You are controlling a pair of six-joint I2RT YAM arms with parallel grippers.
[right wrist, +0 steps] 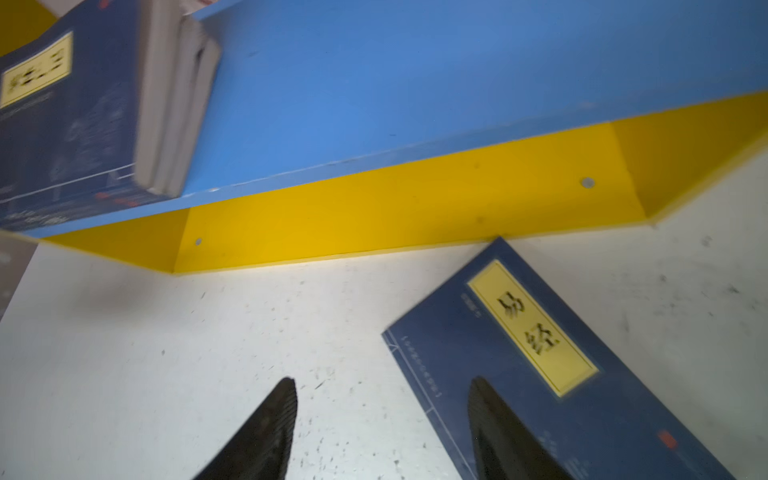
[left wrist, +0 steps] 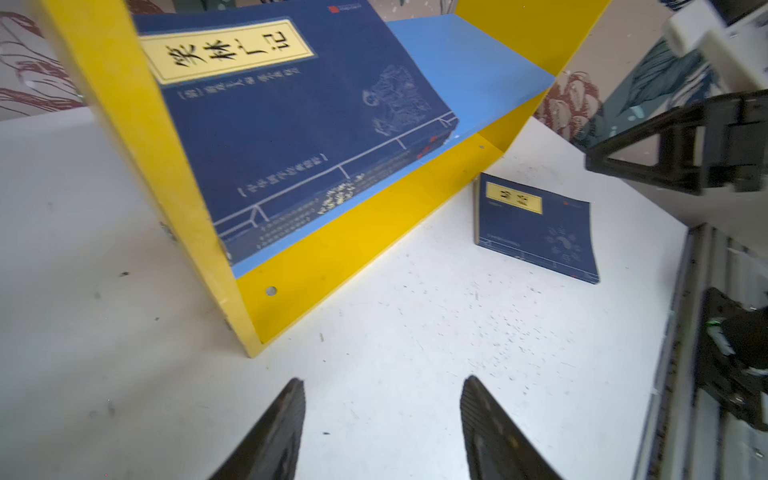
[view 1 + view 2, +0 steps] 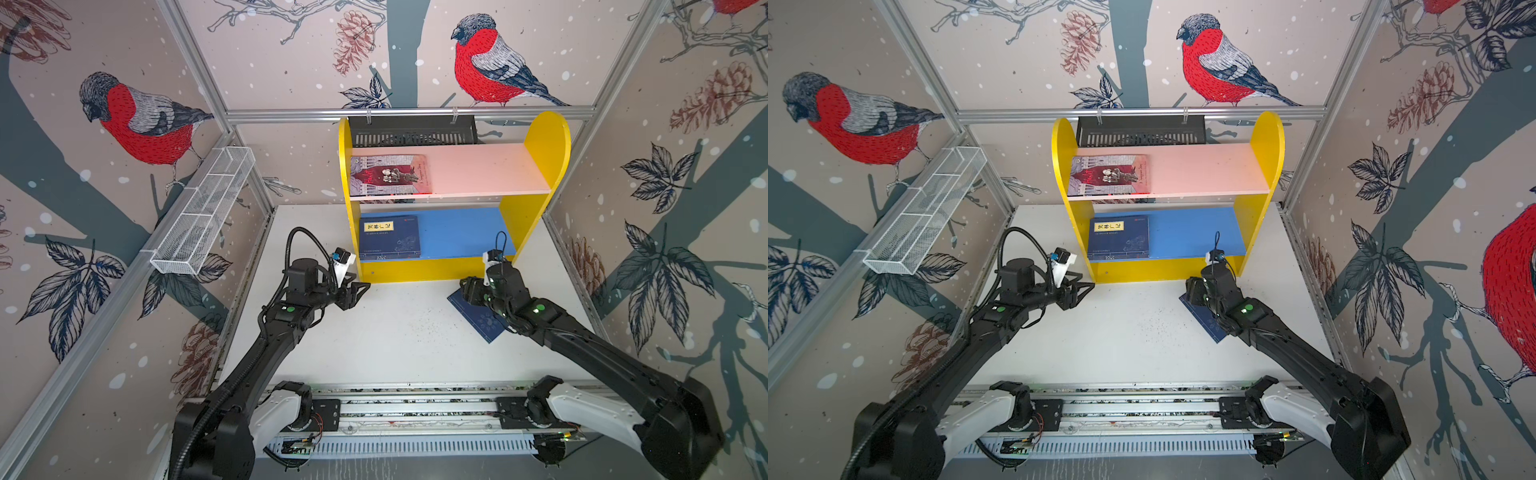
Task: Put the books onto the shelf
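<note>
The left gripper [image 2: 384, 380] is open and holds nothing; the shelf [image 2: 332, 266] with its blue books [image 2: 282, 116] sits just ahead of it, so a push forward could bump them. The right gripper [image 1: 384, 380] is open and empty too, and the loose book [image 1: 540, 353] lies flat under one finger [image 1: 498, 415], so it may slide away when grabbed.

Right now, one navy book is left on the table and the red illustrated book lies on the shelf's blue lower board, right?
Not quite: the red illustrated book lies on the shelf's pink upper board, as both top views show. The blue lower board holds a stack of navy books. One navy book is indeed left on the table.
</note>
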